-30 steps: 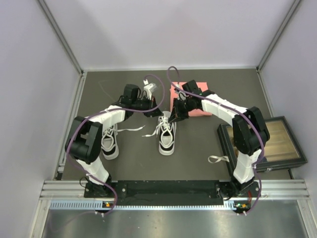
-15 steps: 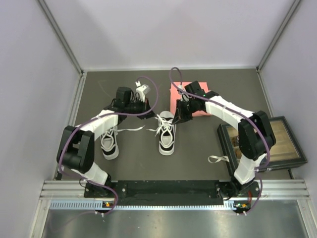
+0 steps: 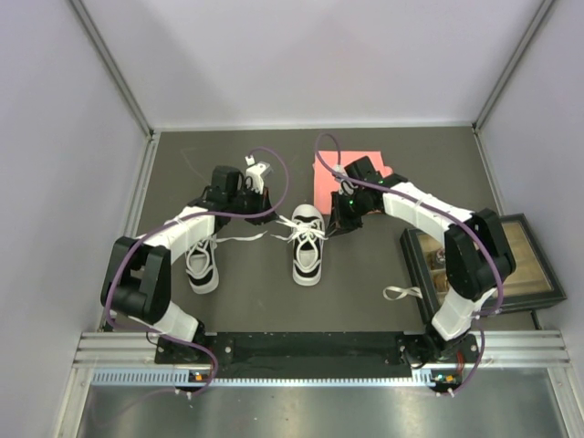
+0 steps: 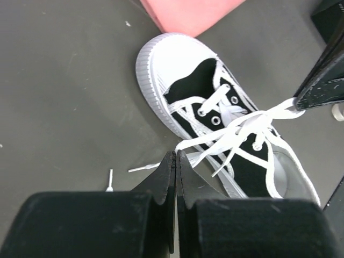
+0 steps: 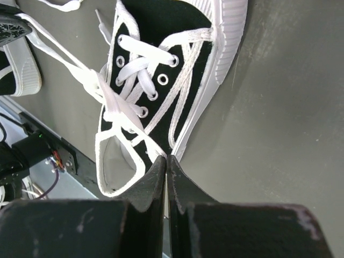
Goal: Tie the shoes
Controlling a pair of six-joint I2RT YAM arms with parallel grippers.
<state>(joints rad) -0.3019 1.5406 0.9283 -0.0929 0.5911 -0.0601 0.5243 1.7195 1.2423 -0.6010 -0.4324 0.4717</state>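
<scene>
Sneaker [image 4: 177, 70] laces [image 4: 242, 126] in tightly closed left hand [image 4: 176, 154] and right hand [image 5: 167, 159].

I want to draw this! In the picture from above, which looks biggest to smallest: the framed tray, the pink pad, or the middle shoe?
1. Framed tray, biggest.
2. Pink pad, though the right arm covers part of it.
3. Middle shoe, smallest.

Dark table [image 3: 365, 283] bears the shoes [image 3: 307, 251], a pink block [image 3: 326, 181], a framed box [image 3: 529, 265].
</scene>
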